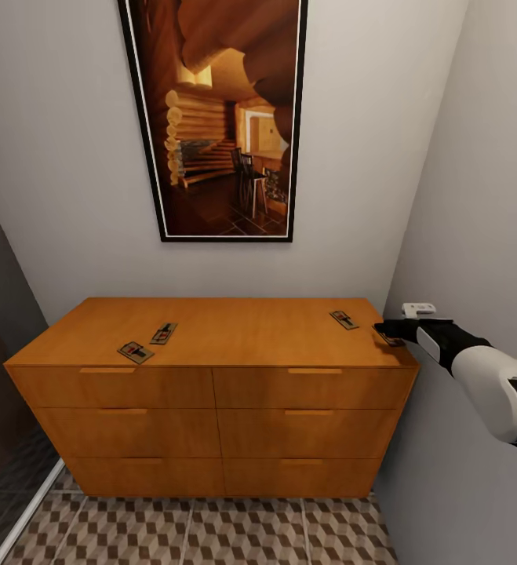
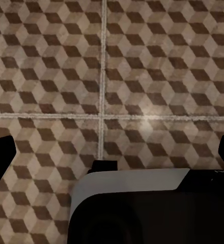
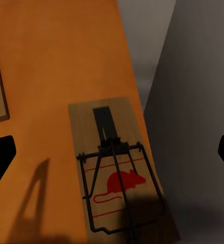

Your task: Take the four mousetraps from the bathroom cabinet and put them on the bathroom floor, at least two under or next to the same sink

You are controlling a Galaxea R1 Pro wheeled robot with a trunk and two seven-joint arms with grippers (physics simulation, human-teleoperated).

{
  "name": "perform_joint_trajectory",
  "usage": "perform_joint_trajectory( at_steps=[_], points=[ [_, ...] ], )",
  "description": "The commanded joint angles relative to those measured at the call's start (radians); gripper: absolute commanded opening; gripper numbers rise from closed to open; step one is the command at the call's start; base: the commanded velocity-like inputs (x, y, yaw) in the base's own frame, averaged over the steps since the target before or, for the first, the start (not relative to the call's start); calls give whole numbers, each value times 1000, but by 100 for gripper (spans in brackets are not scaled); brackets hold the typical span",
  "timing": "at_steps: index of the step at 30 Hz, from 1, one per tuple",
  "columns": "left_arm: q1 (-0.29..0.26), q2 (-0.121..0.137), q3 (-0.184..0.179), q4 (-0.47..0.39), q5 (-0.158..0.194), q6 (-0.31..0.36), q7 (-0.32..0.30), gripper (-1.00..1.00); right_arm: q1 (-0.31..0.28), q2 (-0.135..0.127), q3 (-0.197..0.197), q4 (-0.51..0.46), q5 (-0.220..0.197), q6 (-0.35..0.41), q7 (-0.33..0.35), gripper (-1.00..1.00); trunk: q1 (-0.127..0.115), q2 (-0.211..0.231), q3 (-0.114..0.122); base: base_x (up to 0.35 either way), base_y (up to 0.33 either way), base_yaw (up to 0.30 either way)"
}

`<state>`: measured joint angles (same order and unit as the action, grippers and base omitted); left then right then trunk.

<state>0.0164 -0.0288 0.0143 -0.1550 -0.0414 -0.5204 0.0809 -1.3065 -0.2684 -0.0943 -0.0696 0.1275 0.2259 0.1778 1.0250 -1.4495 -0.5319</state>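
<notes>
Four mousetraps sit on your cabinet [image 1: 211, 329] top: two close together at 9 o'clock, trap one [image 1: 135, 351] and trap two [image 1: 163, 333], a third [image 1: 343, 319] at 2 o'clock, and a fourth [image 1: 389, 338] at the 3 o'clock edge by the wall. Your right gripper [image 1: 385, 330] hovers over that fourth trap [image 3: 117, 170], fingers spread wide, nothing held. Your left gripper [image 2: 112, 152] also gapes empty above the bathroom floor [image 2: 142, 66] tiles

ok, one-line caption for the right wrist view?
Open right gripper hovering over a mousetrap at the cabinet top's edge by the wall.
</notes>
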Motion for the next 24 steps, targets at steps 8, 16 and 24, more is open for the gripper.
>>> perform_joint_trajectory(
  at_steps=[8, 16, 24],
  points=[
    [0, 0, 1, -2, -5, -1, 5, 100, 0, 0, -8, 1, 11, 5, 5, 100, 0, 0, -1, 0, 0, 0],
    [0, 0, 1, -2, -5, -1, 5, 100, 2, 0, -8, 16, 11, 0, 5, 100, 0, 0, -1, 0, 0, 0],
    [0, 0, 1, -1, -5, -1, 5, 100, 5, 1, -8, 20, 11, -7, 5, 100, 0, 0, -1, 0, 0, 0]
  ],
)
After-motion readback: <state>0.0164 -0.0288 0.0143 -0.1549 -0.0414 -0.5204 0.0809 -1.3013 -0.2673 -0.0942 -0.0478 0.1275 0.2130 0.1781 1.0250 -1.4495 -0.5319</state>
